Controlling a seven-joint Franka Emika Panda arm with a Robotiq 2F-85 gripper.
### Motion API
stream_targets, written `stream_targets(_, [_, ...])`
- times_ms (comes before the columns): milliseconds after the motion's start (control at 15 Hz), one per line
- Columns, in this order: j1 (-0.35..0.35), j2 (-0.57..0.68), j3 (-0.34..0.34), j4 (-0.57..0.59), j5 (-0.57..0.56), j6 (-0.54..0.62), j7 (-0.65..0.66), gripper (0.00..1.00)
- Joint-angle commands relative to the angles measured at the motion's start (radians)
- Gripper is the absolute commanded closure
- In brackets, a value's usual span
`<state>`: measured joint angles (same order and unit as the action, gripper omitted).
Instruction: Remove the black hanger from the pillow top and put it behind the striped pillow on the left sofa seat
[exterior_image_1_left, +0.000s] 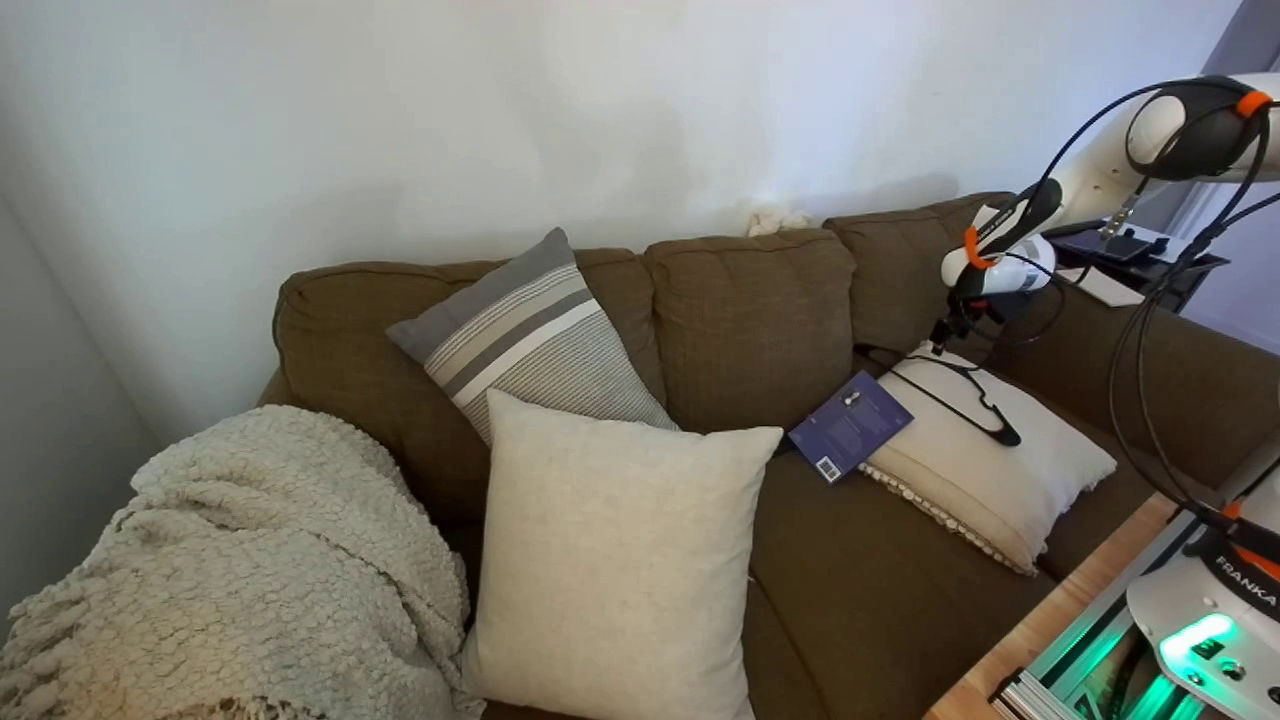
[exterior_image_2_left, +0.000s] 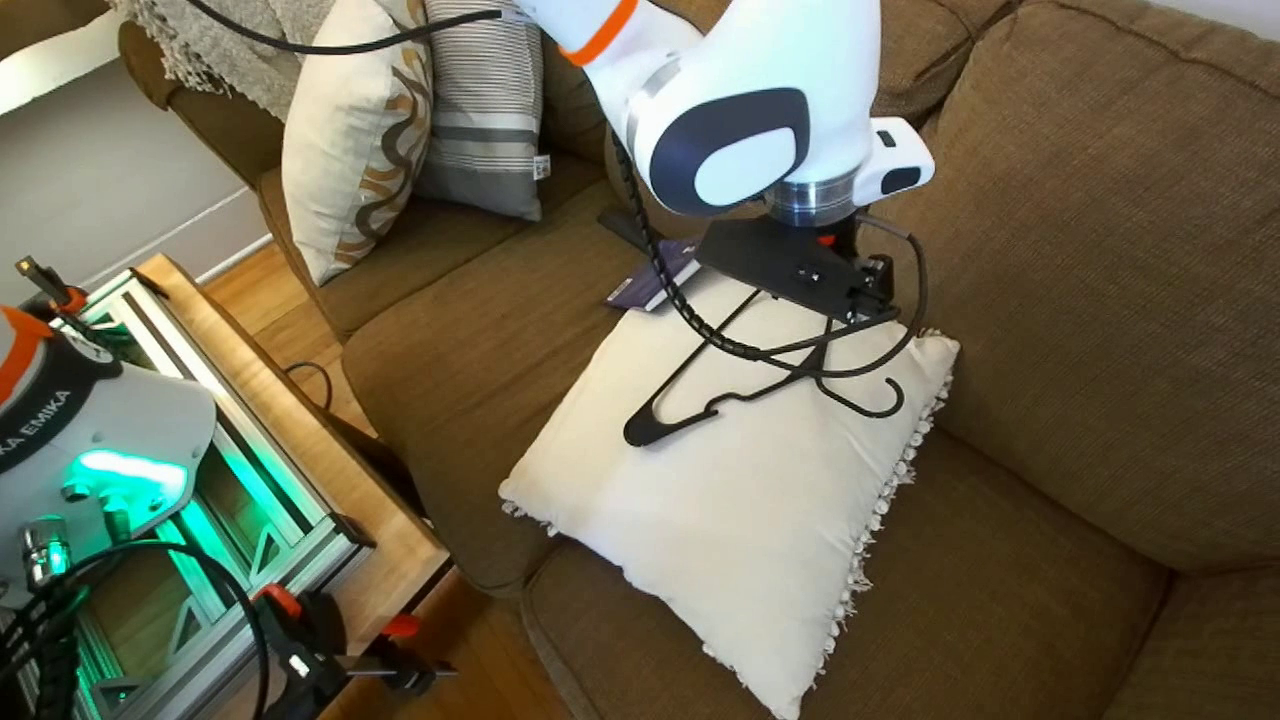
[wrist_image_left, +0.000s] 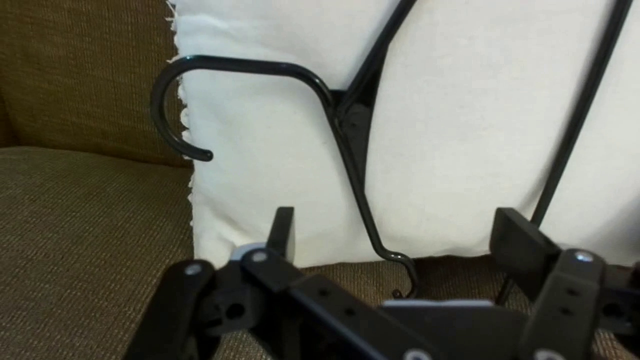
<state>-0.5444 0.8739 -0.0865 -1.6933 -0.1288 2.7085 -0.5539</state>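
Note:
The black hanger (exterior_image_1_left: 1003, 435) lies on the small off-white pillow (exterior_image_1_left: 1000, 490) on the sofa; both also show in the other views, hanger (exterior_image_2_left: 650, 430) (wrist_image_left: 357, 125) and pillow (exterior_image_2_left: 740, 530) (wrist_image_left: 460, 130). My gripper (wrist_image_left: 400, 225) is open over the pillow's edge. One hanger arm runs between its fingers, apart from both; the long bar passes behind the right finger. In an exterior view, the gripper (exterior_image_1_left: 938, 340) is at the hanger's far end. The grey striped pillow (exterior_image_1_left: 560, 350) (exterior_image_2_left: 480, 120) leans on the sofa back at the left sofa seat (exterior_image_2_left: 410, 265).
A larger cream cushion (exterior_image_1_left: 620, 560) stands in front of the striped pillow. A cream blanket (exterior_image_1_left: 260, 570) covers the sofa's end. A dark blue booklet (exterior_image_1_left: 850, 425) lies against the small pillow. The wooden table (exterior_image_2_left: 330, 520) with the robot base stands before the sofa.

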Motion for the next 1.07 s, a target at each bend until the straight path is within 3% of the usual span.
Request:
stream_targets(0, [0.027, 0.009, -0.024, 0.008, -0.026, 0.005, 0.012, 0.0])
stream_targets(200, [0.007, 0.055, 0.016, 0.048, -0.056, -0.055, -0.093, 0.0])
stream_targets(333, [0.029, 0.092, -0.01, 0.076, -0.075, -0.089, -0.11, 0.0])
stream_targets(467, [0.068, 0.131, -0.069, 0.109, -0.092, -0.079, -0.049, 0.0])
stream_targets(733, [0.048, 0.184, -0.085, 0.169, -0.082, -0.107, -0.057, 0.0])
stream_targets(800, [0.04, 0.197, -0.081, 0.184, -0.078, -0.105, -0.063, 0.04])
stream_targets(867, [0.04, 0.212, -0.084, 0.204, -0.074, -0.107, -0.055, 0.2])
stream_targets(933, [0.034, 0.221, -0.08, 0.216, -0.071, -0.105, -0.056, 0.28])
stream_targets(1000, [0.032, 0.231, -0.079, 0.231, -0.07, -0.106, -0.056, 0.31])
